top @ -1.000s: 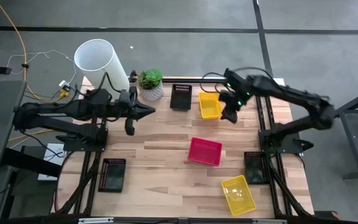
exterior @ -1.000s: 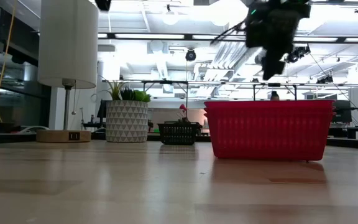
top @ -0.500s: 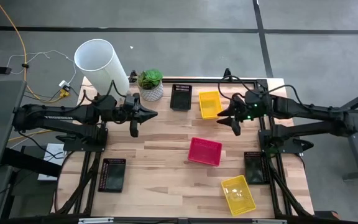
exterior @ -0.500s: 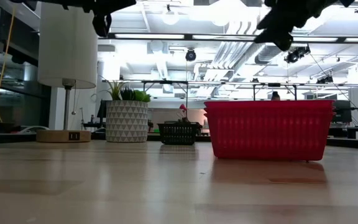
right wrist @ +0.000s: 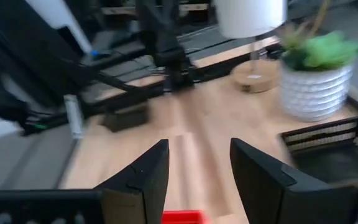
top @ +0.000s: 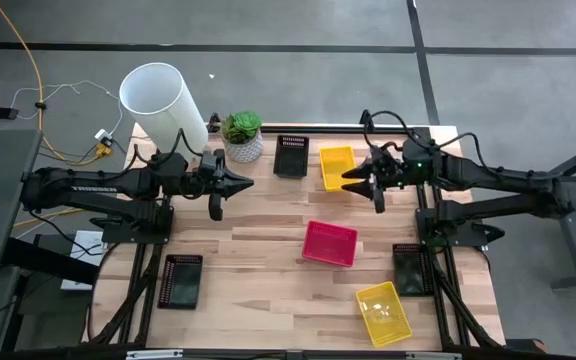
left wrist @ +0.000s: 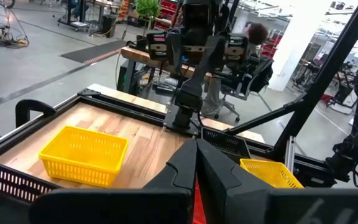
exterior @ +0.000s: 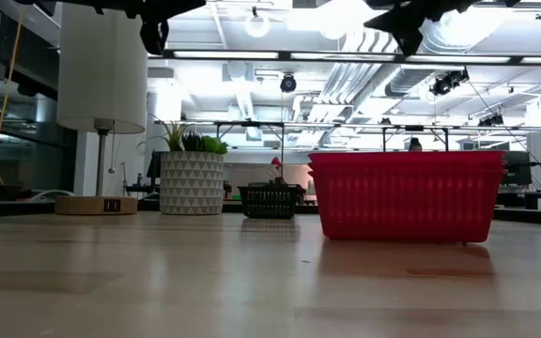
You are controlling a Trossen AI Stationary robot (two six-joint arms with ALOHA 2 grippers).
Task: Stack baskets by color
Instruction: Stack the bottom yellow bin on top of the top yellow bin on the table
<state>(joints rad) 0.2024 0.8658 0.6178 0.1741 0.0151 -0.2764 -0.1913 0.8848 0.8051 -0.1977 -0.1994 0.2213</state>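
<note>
Since a second ago the right arm has raised and levelled its tool by the far yellow basket, and its right tool (top: 360,184) now hangs in the air beside that basket's right edge, holding nothing, its two dark fingers (right wrist: 143,177) standing apart.

The baskets are small, shallow, rectangular plastic trays with perforated mesh sides, and none is stacked on another. One yellow basket (top: 337,167) sits at the far side of the light wooden worktop (top: 258,270), just beside a black basket (top: 291,156) to its left. A pink-red basket (top: 329,243) lies alone near the middle. A second yellow basket (top: 383,312) rests at the near right corner, tilted at an angle to the edge. Two more black baskets sit on the wood beside the dark frame: one at the near left (top: 180,281), one at the right (top: 412,267).

The left tool (top: 230,183) hangs above the left part of the worktop, its fingers pressed together on nothing.

To the left of the far black basket stands a white patterned pot with a green plant (top: 242,137), and to its left a big white cylinder (top: 162,103).
</note>
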